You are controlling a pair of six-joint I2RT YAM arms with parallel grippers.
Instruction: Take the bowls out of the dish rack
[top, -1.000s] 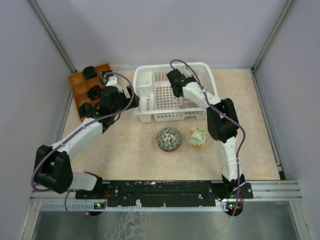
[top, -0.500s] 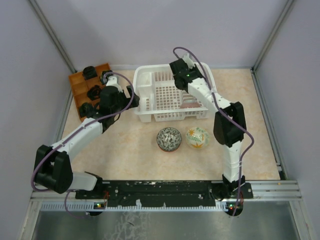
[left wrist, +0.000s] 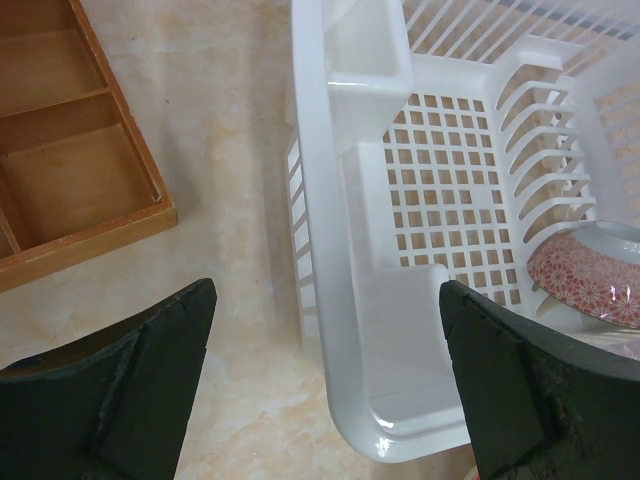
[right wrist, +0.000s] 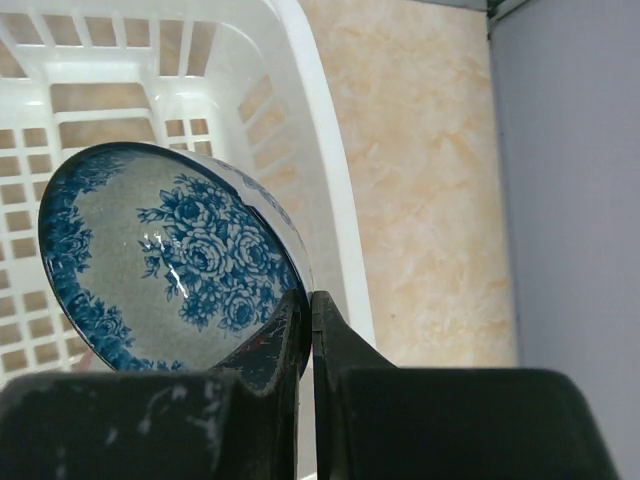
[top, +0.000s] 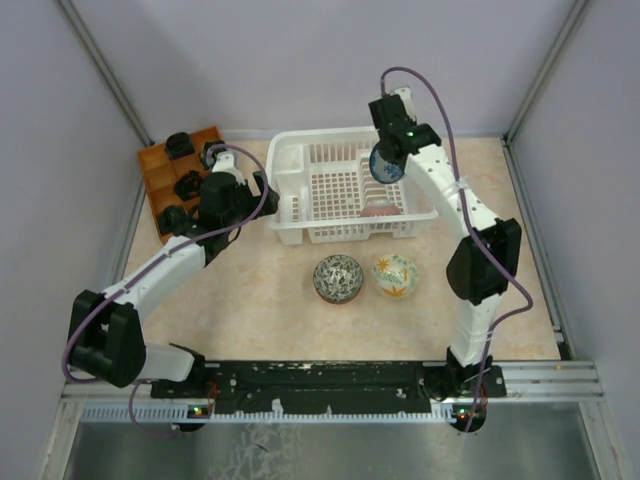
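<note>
The right hand (right wrist: 310, 330) is closed on the rim of the blue-flowered bowl (right wrist: 170, 260). One finger lies inside the rim and the other outside, and there is almost no gap between them. The bowl hangs tilted on its edge, with its inner face toward the wrist camera. It is above the right rear part of the dish rack (top: 340, 133) and seems to be clear of the rack's wall.

The bowl looks like glazed ceramic, so it is probably stiff, smooth and rather heavy for so small a pinch. With the hold at one point of the rim, it could swing or slip through the pads, and a knock on the rack's rim could chip it. A slow carry would be safer, and so would setting it down base first.

One orange-red bowl (left wrist: 585, 280) is left in the rack, leaning at the front right among the dividers. Its raised rim is the natural place to take hold. Two bowls already stand on the tabletop (top: 250, 300) just in front of the rack, the dark patterned bowl (top: 338, 278) and the pale green bowl (top: 394, 275).

The left hand (left wrist: 325, 385) is wide open and holds nothing. It sits at the left side of the rack, with the rack's left wall between its fingers.
</note>
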